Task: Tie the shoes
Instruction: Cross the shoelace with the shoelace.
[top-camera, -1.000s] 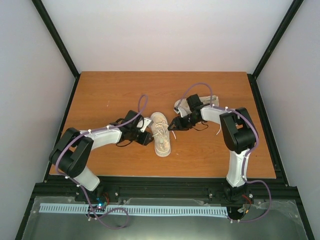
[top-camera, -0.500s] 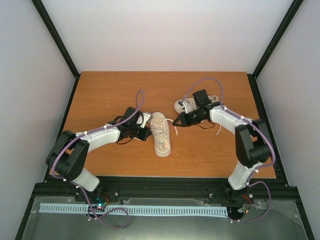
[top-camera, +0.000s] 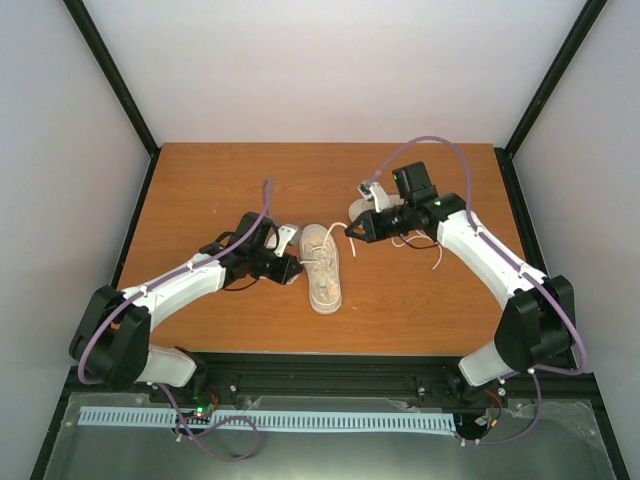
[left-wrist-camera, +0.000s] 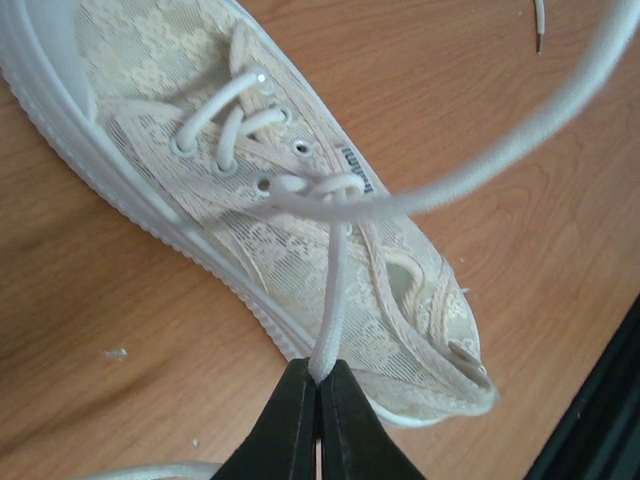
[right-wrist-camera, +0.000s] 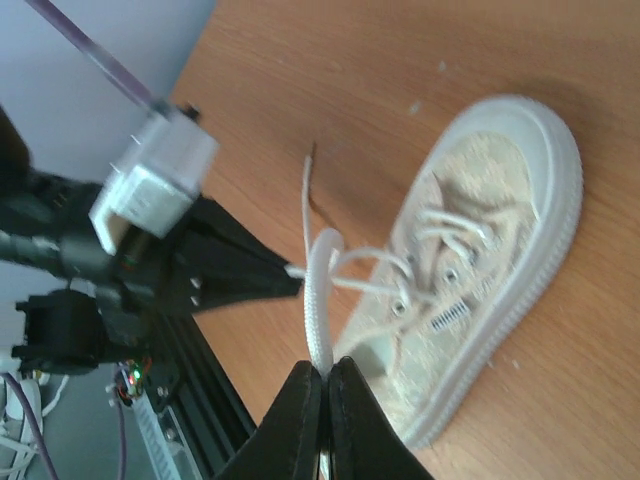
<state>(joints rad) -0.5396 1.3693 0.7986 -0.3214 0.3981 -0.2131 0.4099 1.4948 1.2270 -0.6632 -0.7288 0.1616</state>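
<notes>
One cream shoe lies mid-table with its heel toward the near edge. In the left wrist view the shoe shows its two laces crossed in a first knot. My left gripper sits at the shoe's left side; its tips are shut on one white lace. My right gripper hangs above and to the right of the shoe, and its tips are shut on the other lace. The second shoe lies behind the right gripper, mostly hidden.
A loose lace end trails on the wood between the shoe and the right arm. The black frame rail runs along the table's near edge. White walls stand close on three sides.
Both grippers have shut on the laces. The left one lifted and the right one rose toward the back right, pulling the laces apart.
</notes>
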